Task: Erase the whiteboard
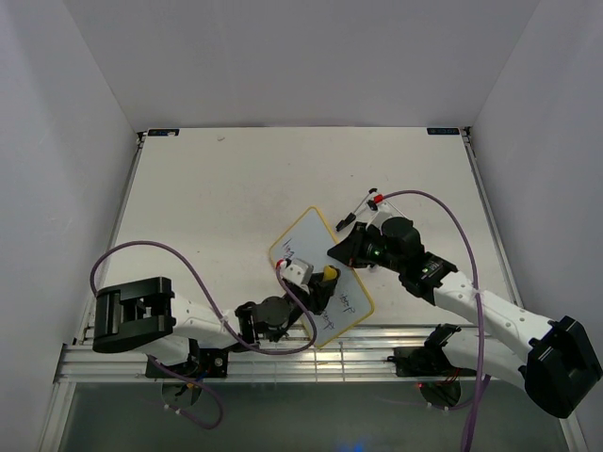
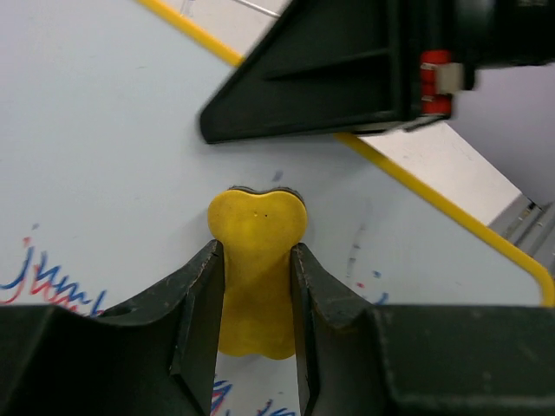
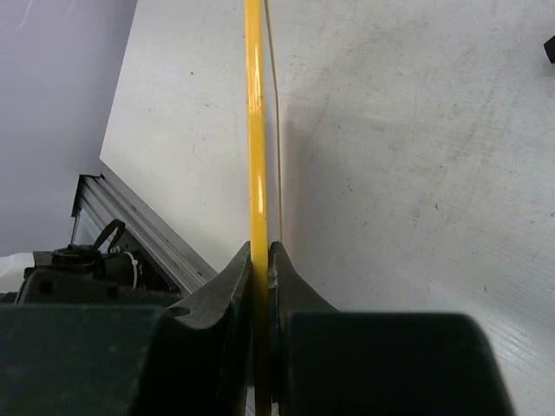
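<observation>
At lower centre of the top view, on the desk (image 1: 236, 179): pinches the whiteboard (image 1: 303, 235) by its frame with right claw (image 3: 260, 253), presses yellow eraser (image 2: 257, 227), clamped in left claw (image 2: 256, 256), onto it. Seems midway; handwriting (image 2: 48, 282) unwiped, lower left.

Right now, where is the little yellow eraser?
Low in the middle of the top view, the small yellow peanut-shaped eraser sits pinched in the left arm's jaws, on the yellow-framed whiteboard.

We see a white whiteboard (image 1: 306, 235) edged in yellow, marked with blue and red scribbles (image 2: 52, 282), and a yellow eraser (image 2: 257, 227).
</observation>
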You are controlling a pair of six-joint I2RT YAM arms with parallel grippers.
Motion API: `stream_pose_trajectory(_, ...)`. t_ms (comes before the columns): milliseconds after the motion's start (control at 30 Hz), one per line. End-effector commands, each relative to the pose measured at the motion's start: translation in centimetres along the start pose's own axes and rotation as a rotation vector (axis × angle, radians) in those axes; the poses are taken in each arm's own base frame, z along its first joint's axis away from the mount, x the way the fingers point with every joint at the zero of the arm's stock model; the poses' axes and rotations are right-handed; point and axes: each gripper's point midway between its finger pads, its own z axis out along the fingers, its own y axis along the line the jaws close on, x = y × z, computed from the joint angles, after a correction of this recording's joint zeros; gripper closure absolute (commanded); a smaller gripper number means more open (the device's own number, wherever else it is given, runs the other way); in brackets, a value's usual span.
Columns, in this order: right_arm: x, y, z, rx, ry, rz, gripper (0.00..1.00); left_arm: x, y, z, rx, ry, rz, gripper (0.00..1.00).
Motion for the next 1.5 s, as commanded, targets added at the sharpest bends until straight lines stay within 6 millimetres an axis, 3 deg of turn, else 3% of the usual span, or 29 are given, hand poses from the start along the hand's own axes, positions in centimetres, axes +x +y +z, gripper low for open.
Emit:
stream_pose_trajectory(0, -4.0, 8.5, -1.6, -0.297, -0.118, 0.014, 0.92, 1.8, 4.2, -0.2, -0.073, 0.070, 0.014, 0.86)
stream_pose_trajectory(200, -3.3, 8.9, -0.7, -0.302, -0.103, 0.027, 0.92, 1.7, 7.1, -0.1, -0.137, 0.065, 0.010, 0.86)
stream_pose_trajectory(333, -3.4, 8.3, -0.1, -0.267, -0.122, 0.057, 0.92, 2.4, 6.5, 0.1, -0.112, 0.085, 0.010, 0.88)
stream_pose_trajectory(467, -3.6, 7.8, 0.3, -0.233, -0.141, 0.089, 0.92, 2.2, 4.2, 0.2, -0.044, 0.075, 0.019, 0.89)
stream_pose_trajectory(600, -4.0, 6.6, 0.4, -0.175, -0.176, 0.114, 0.92, 0.7, -0.1, -0.4, 0.048, 0.021, 0.064, 0.89)
stream_pose_trajectory(700, -4.4, 6.1, -0.1, -0.157, -0.217, 0.157, 0.92, 0.3, -2.2, -1.1, 0.109, -0.005, 0.076, 0.89)
stream_pose_trajectory(900, -5.4, 5.8, -0.7, -0.129, -0.267, 0.202, 0.92, 0.4, -3.9, -1.9, 0.161, -0.011, 0.043, 0.88)
stream_pose_trajectory(1000, -5.8, 5.7, -0.8, -0.114, -0.281, 0.201, 0.92, -0.1, -2.6, -1.7, 0.091, -0.035, 0.049, 0.86)
stream_pose_trajectory(1167, -5.9, 5.6, -1.6, -0.113, -0.302, 0.203, 0.92, 0.0, 2.2, -0.6, -0.056, 0.019, -0.014, 0.85)
stream_pose_trajectory(1300, -5.3, 6.2, -1.2, -0.140, -0.260, 0.178, 0.92, -1.2, 5.5, 0.2, -0.113, -0.007, -0.050, 0.85)
stream_pose_trajectory(1467, -4.7, 6.3, -0.3, -0.158, -0.229, 0.175, 0.92, -1.4, 6.9, 1.4, -0.128, -0.008, -0.051, 0.86)
